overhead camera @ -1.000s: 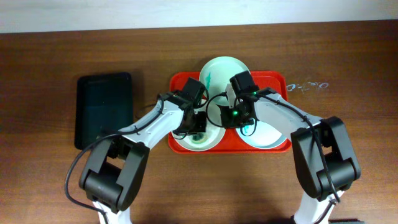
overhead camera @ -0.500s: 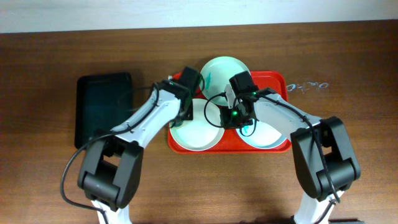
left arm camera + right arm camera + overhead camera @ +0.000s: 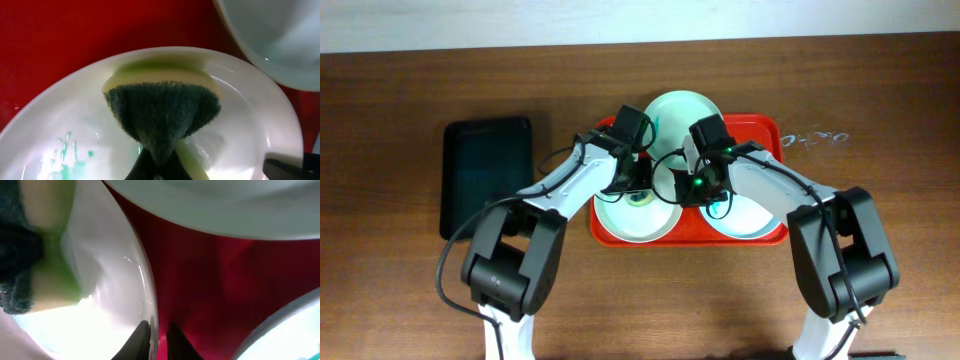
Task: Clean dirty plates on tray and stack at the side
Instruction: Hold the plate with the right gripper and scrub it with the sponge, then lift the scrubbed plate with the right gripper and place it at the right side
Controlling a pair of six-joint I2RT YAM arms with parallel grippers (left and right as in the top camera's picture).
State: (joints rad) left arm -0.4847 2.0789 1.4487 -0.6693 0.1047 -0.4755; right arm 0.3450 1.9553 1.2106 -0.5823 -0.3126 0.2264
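Observation:
The red tray [image 3: 775,130] holds three plates. The white plate [image 3: 620,222] lies front left, with teal smears [image 3: 65,150] in the left wrist view. My left gripper [image 3: 638,190] is shut on a sponge [image 3: 162,112], dark green scrub side up, yellow underneath, pressed on that plate [image 3: 250,100]. My right gripper [image 3: 157,335] is slightly open around the white plate's rim [image 3: 145,280]. The mint plate [image 3: 670,108], with a teal smear, leans over the tray's back edge. The light blue plate [image 3: 760,220] lies front right.
A smaller black tray [image 3: 485,170] lies on the brown table [image 3: 880,90] to the left of the red tray. Faint marks [image 3: 815,138] show on the table right of the red tray. A pale wall edge runs along the back.
My left gripper swung with the sponge from the plate's front up to its back left rim, then back over the plate's middle. My right gripper stayed on the rim.

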